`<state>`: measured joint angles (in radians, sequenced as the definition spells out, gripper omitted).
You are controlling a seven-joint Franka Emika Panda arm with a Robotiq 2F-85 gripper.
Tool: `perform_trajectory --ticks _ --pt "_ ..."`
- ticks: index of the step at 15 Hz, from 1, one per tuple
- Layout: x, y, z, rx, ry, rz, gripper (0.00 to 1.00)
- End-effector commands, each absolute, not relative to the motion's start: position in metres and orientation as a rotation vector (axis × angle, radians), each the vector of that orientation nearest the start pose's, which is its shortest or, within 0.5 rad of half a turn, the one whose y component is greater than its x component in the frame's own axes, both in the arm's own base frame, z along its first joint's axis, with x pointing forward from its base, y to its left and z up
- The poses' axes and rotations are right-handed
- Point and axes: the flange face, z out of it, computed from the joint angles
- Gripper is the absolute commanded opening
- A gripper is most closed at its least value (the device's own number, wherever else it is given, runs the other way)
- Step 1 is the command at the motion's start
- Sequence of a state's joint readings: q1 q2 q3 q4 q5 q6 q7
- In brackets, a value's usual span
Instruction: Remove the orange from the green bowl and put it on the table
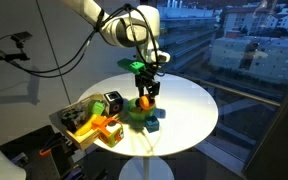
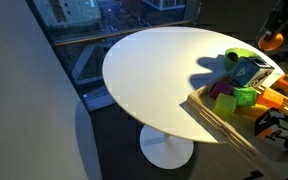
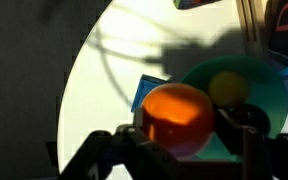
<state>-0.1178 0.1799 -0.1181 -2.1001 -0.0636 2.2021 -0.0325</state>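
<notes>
My gripper (image 3: 182, 128) is shut on the orange (image 3: 177, 112), a smooth bright-orange ball, and holds it just above the green bowl (image 3: 266, 102). A yellow ball (image 3: 227, 87) lies in the bowl. In an exterior view the gripper (image 1: 146, 92) holds the orange (image 1: 144, 101) over the bowl (image 1: 134, 114) near the middle of the round white table (image 1: 194, 100). In an exterior view the orange (image 2: 274, 42) shows at the right edge, above the bowl (image 2: 238, 55) on the table (image 2: 154, 70).
A dark teal cube (image 1: 154, 125) sits beside the bowl; it also shows in the wrist view (image 3: 148, 92) and in an exterior view (image 2: 246, 72). A wooden tray of toys (image 1: 84, 122) fills one side of the table (image 2: 224, 118). A window wall stands behind.
</notes>
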Motion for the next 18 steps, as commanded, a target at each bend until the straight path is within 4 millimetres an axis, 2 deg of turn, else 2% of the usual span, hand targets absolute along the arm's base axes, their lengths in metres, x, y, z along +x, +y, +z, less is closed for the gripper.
perform_trajectory --ticks 1,12,18 --pt "0.542 -0.136 0.324 -3.203 0.251 0.143 0.47" --pt "0.499 -0.144 0.268 -3.262 0.152 0.228 0.47" --pt "0.493 -0.14 0.239 -3.27 0.123 0.191 0.47"
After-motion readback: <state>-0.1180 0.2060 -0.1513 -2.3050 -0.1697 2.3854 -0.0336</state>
